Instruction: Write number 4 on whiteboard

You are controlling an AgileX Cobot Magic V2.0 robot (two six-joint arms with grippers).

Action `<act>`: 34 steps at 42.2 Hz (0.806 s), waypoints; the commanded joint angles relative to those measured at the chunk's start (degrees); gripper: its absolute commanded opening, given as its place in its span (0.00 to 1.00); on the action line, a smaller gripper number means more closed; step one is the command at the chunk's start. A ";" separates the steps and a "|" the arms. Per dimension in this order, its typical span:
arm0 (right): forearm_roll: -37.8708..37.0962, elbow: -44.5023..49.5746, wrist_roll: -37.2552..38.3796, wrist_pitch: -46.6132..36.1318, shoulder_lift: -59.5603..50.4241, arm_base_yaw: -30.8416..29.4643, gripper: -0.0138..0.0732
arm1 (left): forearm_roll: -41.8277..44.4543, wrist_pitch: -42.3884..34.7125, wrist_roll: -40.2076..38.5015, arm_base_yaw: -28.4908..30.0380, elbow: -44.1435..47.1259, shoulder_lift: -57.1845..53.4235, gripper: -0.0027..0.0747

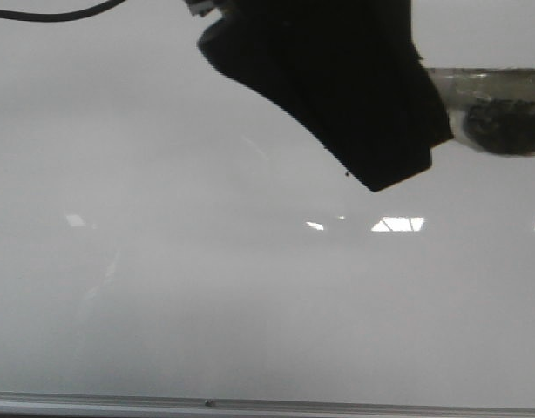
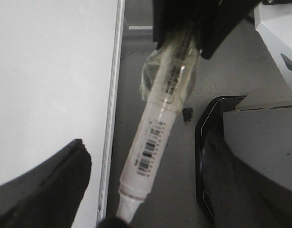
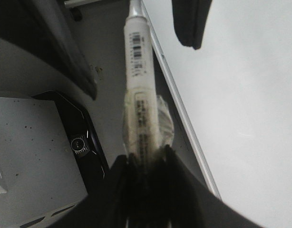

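A: Matte black all over on that right gripper [image 3: 146,190], two flat slab fingers [image 3: 177,185] with squared edges, no markings showing.

B: Same finish up front: a big black wedge-shaped arm housing [image 1: 337,87], tapering to a blunt corner, with a thin black cable [image 1: 58,13] curving away at far left.

A: And on the left gripper [image 2: 181,21], black again, angular blocks; one dark rounded finger [image 2: 46,190] looks smooth, faintly sheened, slightly blurred.
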 commanded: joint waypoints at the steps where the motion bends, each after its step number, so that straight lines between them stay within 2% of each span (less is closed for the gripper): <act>1: 1.36 -1.99 -0.77 -3.19 -0.51 0.02 0.10 | -1.43 -3.79 0.08 -0.38 -1.95 -1.81 0.66; 6: 1.36 -1.99 -0.77 -3.60 -0.51 0.02 0.10 | -1.43 -3.92 0.08 -0.38 -1.95 -1.81 0.65; 10: 1.36 -1.99 -0.77 -3.78 -0.51 0.02 0.10 | -1.52 -3.79 0.08 -0.38 -1.95 -1.81 0.58; 15: 1.36 -1.99 -0.77 -3.78 -0.51 0.02 0.10 | -1.52 -3.90 0.08 -0.38 -1.95 -1.81 0.38; 18: 1.36 -1.99 -0.77 -3.78 -0.51 0.02 0.10 | -1.52 -4.33 0.08 -0.38 -1.95 -1.81 0.22; 24: 1.36 -1.99 -0.77 -3.84 -0.51 0.02 0.11 | -2.82 -4.43 0.08 -0.38 -1.95 -1.81 0.01; 26: 1.36 -1.99 -0.77 -3.89 -0.51 0.02 0.12 | -2.81 -4.43 0.08 -0.38 -1.95 -1.81 0.01; 28: 1.36 -1.99 -0.77 -3.89 -0.51 0.02 0.20 | -2.81 -4.43 0.08 -0.38 -1.95 -1.81 0.01; 30: 1.36 -1.99 -0.77 -3.89 -0.51 0.02 0.36 | -2.81 -4.43 0.08 -0.38 -1.95 -1.81 0.01; 32: 1.36 -1.99 -0.77 -4.28 -0.51 0.02 0.61 | -2.81 -4.43 0.08 -0.38 -1.95 -1.81 0.01; 34: 1.09 -1.99 -0.77 -4.99 -0.51 -0.03 0.81 | -2.81 -4.32 0.08 -0.38 -1.95 -1.81 0.01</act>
